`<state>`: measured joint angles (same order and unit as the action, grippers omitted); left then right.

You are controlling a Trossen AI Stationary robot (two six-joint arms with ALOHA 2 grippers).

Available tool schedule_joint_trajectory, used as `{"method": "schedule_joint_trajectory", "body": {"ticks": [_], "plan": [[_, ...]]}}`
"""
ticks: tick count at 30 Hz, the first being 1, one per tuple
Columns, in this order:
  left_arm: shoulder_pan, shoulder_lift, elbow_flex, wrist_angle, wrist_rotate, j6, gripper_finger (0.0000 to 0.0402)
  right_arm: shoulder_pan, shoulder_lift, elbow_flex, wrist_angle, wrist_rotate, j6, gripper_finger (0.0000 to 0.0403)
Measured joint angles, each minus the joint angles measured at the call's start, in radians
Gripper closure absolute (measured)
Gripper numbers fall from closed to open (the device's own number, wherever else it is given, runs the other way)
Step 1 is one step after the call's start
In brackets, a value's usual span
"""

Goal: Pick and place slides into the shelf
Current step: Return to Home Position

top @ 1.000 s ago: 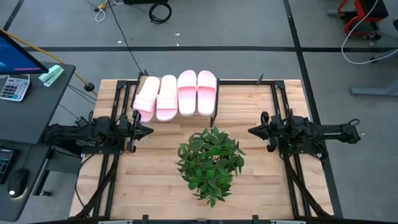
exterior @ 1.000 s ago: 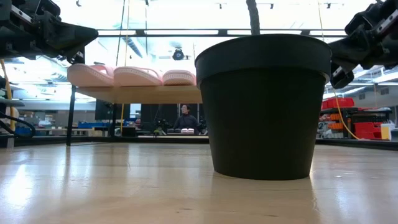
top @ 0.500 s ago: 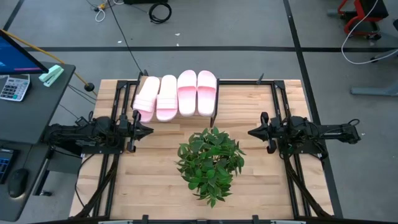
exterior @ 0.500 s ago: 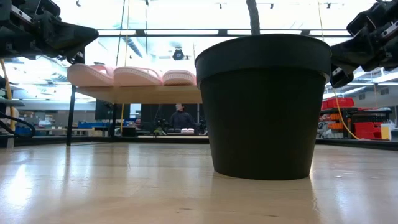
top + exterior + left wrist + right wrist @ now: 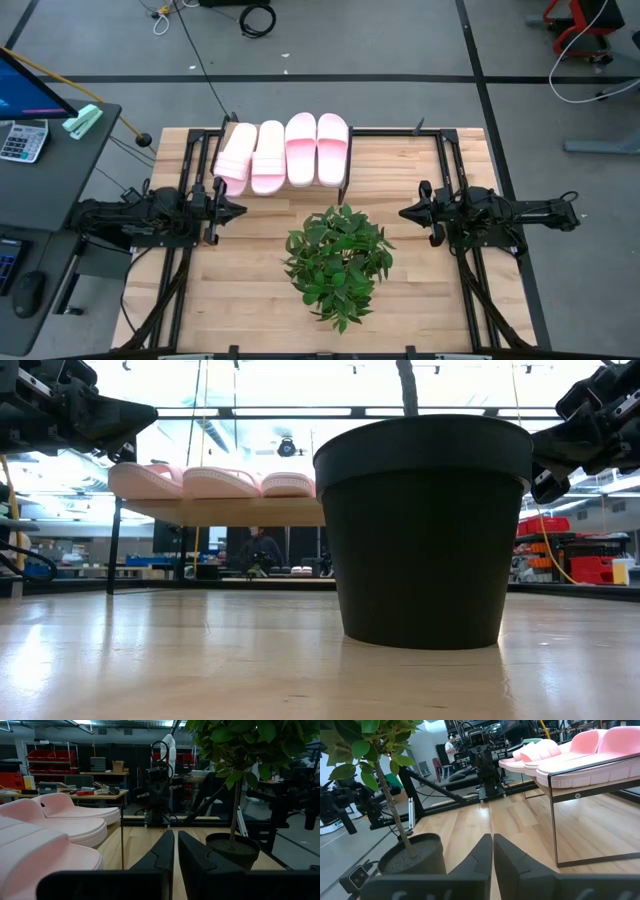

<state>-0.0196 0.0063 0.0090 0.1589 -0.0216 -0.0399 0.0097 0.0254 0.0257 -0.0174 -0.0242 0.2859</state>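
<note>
Several pale pink slides (image 5: 285, 152) lie side by side with their soles on the shelf (image 5: 346, 186), a light-wood board on a thin black frame at the table's far side. The low view shows them (image 5: 215, 482) on the board (image 5: 230, 511); the right wrist view shows them (image 5: 570, 755) too. My left gripper (image 5: 243, 210) hovers shut just near of the shelf's left end, pointing right. My right gripper (image 5: 402, 211) hovers shut at the table's right, pointing left. Both hold nothing; the fingers show closed in the wrist views (image 5: 175, 851) (image 5: 492, 851).
A potted green plant (image 5: 338, 262) in a black pot (image 5: 425, 530) stands mid-table between the grippers. A desk with a calculator (image 5: 22, 140) and mouse lies beyond the table's left edge. A person (image 5: 258, 550) moves in the room behind. Bare wood lies near the plant's sides.
Neither arm nor any slide has moved. Only the person in the room behind the table has shifted toward the left in the low view.
</note>
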Motion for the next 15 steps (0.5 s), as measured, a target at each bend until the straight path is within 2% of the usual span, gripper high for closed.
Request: {"method": "schedule_joint_trajectory", "body": {"ticks": [8,15], "plan": [[0.000,0.000,0.000,0.000,0.000,0.000,0.0361,0.000,0.000,0.000,0.000,0.000,0.000,0.0380],[0.000,0.000,0.000,0.000,0.000,0.000,0.0368,0.000,0.000,0.000,-0.001,0.000,0.000,0.0378]]}}
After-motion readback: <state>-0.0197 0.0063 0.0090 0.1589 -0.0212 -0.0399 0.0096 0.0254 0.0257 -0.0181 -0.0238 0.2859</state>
